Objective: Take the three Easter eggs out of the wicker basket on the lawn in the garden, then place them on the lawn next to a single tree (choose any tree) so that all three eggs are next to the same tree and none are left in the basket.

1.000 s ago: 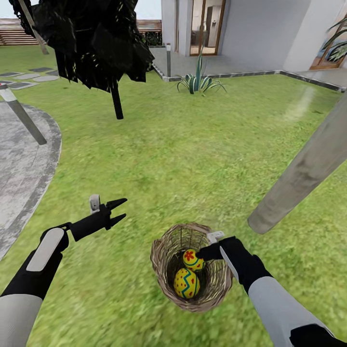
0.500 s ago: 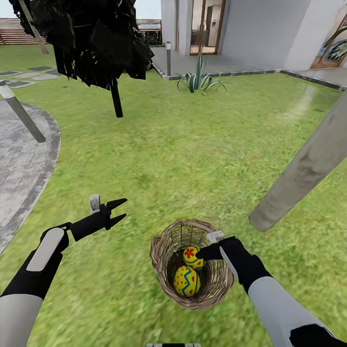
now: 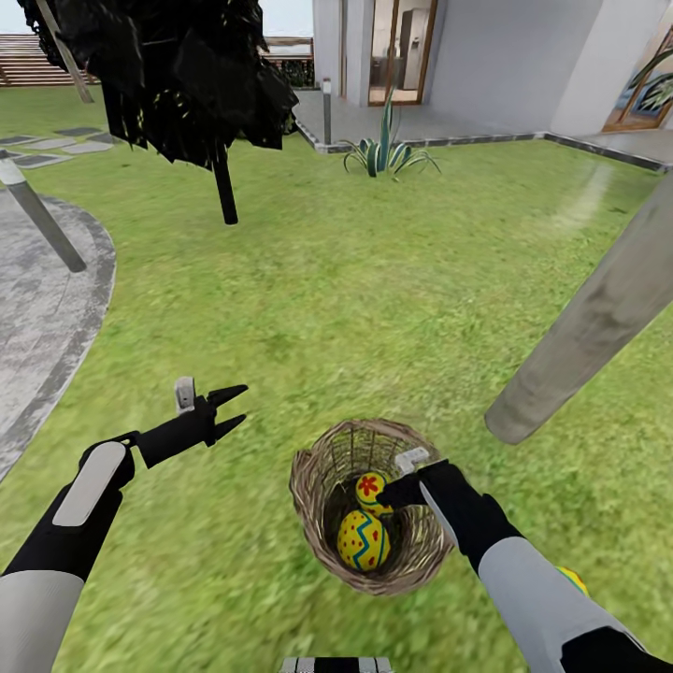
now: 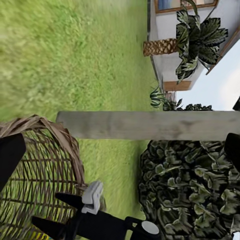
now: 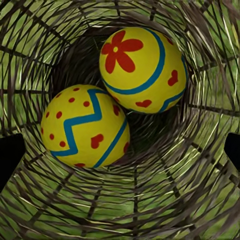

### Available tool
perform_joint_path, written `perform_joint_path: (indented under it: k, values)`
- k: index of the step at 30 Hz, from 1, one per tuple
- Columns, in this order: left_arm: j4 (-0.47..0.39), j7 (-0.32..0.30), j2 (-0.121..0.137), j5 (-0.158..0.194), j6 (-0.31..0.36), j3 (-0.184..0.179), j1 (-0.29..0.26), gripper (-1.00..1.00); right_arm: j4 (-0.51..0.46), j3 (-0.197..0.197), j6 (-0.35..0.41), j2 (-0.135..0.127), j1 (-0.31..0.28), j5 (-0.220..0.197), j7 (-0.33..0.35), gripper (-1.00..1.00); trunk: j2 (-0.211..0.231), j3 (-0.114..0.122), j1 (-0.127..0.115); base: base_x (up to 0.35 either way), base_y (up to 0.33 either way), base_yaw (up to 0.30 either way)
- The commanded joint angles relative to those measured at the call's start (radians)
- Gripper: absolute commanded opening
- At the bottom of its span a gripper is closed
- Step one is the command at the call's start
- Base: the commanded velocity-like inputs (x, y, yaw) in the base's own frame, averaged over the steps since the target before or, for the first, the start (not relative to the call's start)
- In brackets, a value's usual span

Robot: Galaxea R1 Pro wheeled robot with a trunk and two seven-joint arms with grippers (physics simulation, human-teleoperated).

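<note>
Head view: basket [image 3: 322, 523] sits on the lawn [image 3: 374, 299] at 6 o'clock, low centre. Two eggs inside, touching: flower egg [image 3: 369, 487] at 12 o'clock, zigzag egg [image 3: 361, 540] at 6 o'clock below it. Right end effector [image 3: 394, 493] reaches over the basket rim from 3 o'clock, tips at the flower egg; fingers spread, holding nothing. A bit of a third egg [image 3: 574, 580] peeks out on the grass at 4 o'clock, behind the right forearm, outside the basket. Left end effector [image 3: 229, 409] hangs over the grass at 9 o'clock of the basket, well apart, fingers spread, holding nothing. Pale trunk [image 3: 598, 322] leans at 2 o'clock of the basket, near. Black tree [image 3: 187, 75] at 11 o'clock, far. Paving [image 3: 42, 308] at 9 o'clock.

Left wrist view: basket wall [image 4: 55, 165], pale trunk [image 4: 150, 125] beyond it, dark green foliage [image 4: 190, 190], right end effector [image 4: 62, 212] at the basket rim.

Right wrist view: looking down into the basket [image 5: 200, 200]; flower egg [image 5: 142, 70] and zigzag egg [image 5: 85, 125] touch at the bottom.
</note>
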Motion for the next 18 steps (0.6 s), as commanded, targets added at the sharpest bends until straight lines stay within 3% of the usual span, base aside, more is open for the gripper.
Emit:
perform_joint_path:
  k: [1,5,18]
  values:
    - [-0.001,-0.006,0.000,-0.005,0.004,0.001,-0.001,1.00,-0.001,0.001,0.000,0.000,0.000,0.008,0.006,1.00,-0.008,-0.004,0.004,0.000,0.000,0.000]
    - [0.000,-0.006,0.000,-0.005,0.004,0.001,-0.001,1.00,-0.001,0.002,-0.006,0.000,0.000,0.008,0.006,1.00,-0.036,-0.016,0.019,0.000,0.000,0.000]
    - [0.003,-0.032,0.008,0.007,0.004,0.015,-0.001,1.00,-0.011,0.006,-0.007,-0.002,0.000,0.010,0.007,1.00,-0.036,-0.016,0.019,0.000,0.000,0.000]
